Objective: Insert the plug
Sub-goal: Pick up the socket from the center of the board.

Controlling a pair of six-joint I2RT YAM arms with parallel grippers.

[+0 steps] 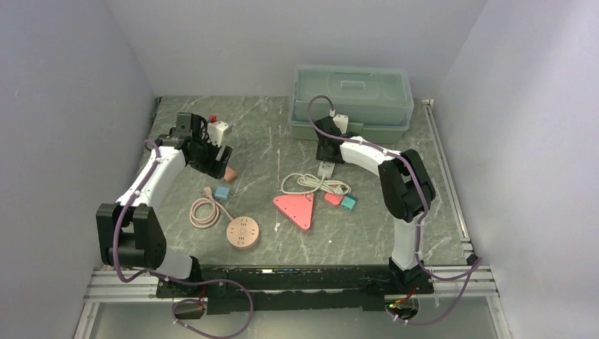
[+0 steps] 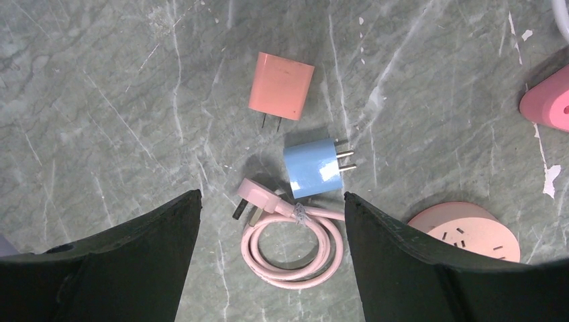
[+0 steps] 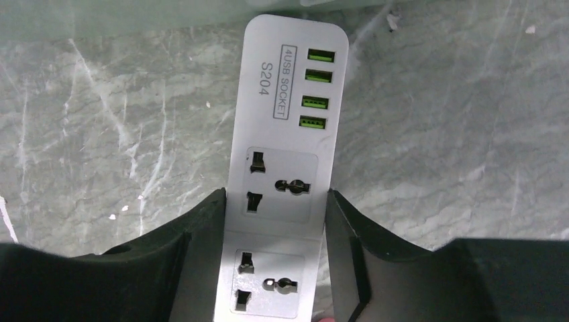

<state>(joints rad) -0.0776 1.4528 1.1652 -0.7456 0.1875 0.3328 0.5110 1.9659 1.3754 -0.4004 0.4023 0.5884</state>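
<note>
While the right gripper [image 3: 275,201] clamps the white power strip [image 3: 295,74], the left gripper [image 2: 272,196] hangs spread wide above the coiled pink cable [image 2: 293,251]. Just beside that cable lies the blue plug adapter [image 2: 310,168].

The left gripper [image 2: 272,198] hung over the table [image 2: 100,100], fingers [image 2: 134,261] spread wide. Between them lay a coiled pink cord [image 2: 293,251], just beside a blue adapter [image 2: 310,168]. An orange adapter [image 2: 281,86] lay beyond, and a round pink socket [image 2: 470,231] to the right.

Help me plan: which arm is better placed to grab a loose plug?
Left. The left pincer, open, hovers over the blue two-pin plug; the right pincer is shut on the white plastic socket strip.
</note>
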